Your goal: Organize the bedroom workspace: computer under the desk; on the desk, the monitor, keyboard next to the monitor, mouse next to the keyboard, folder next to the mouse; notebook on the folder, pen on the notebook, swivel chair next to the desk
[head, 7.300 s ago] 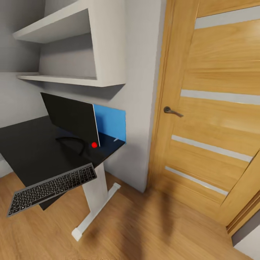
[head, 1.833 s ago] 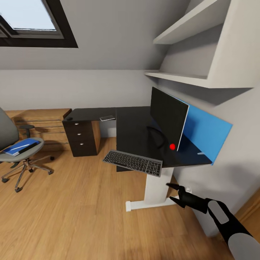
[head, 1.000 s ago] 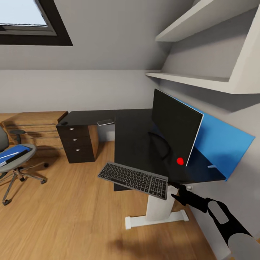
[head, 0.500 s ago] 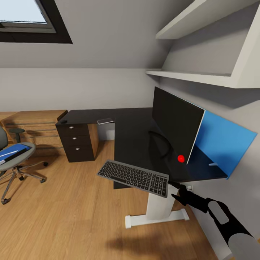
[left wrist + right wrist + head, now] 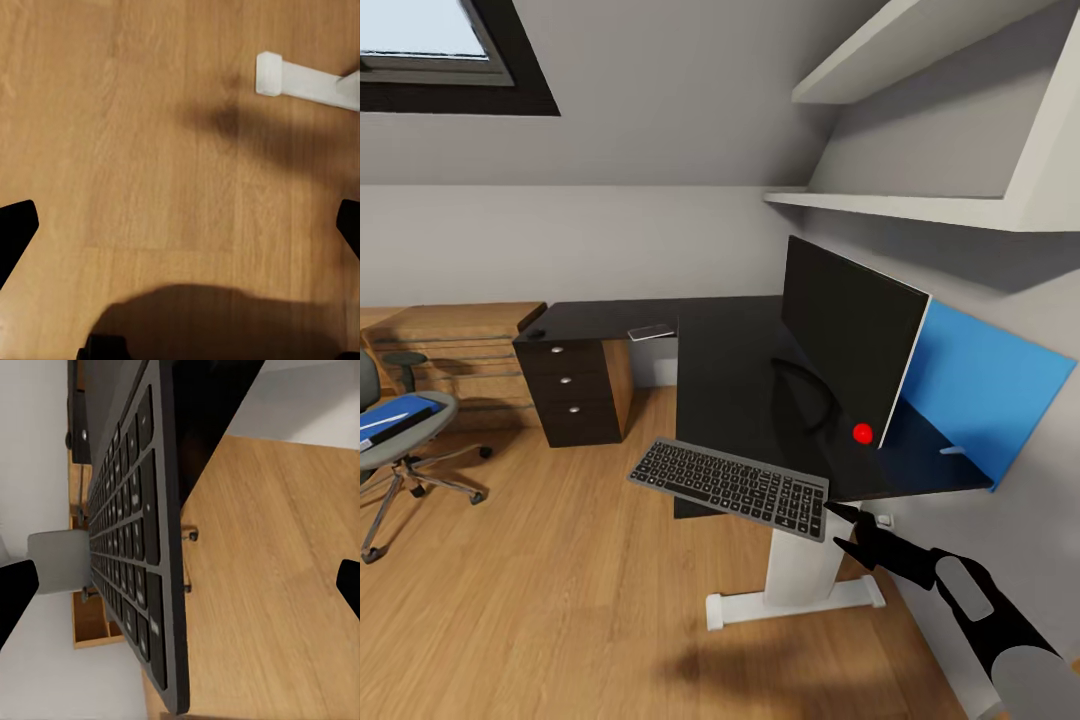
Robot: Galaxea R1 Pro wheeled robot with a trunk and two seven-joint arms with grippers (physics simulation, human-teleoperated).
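The black L-shaped desk is carrying the monitor upright near the wall. The swivel chair is sitting well apart with the blue folder lying on its seat. The keyboard is hanging tilted just off the desk's front edge, probably awaiting placement. The right gripper is straddling its end, fingers spread; I cannot tell whether it is gripping. The left gripper is hanging released over the floor.
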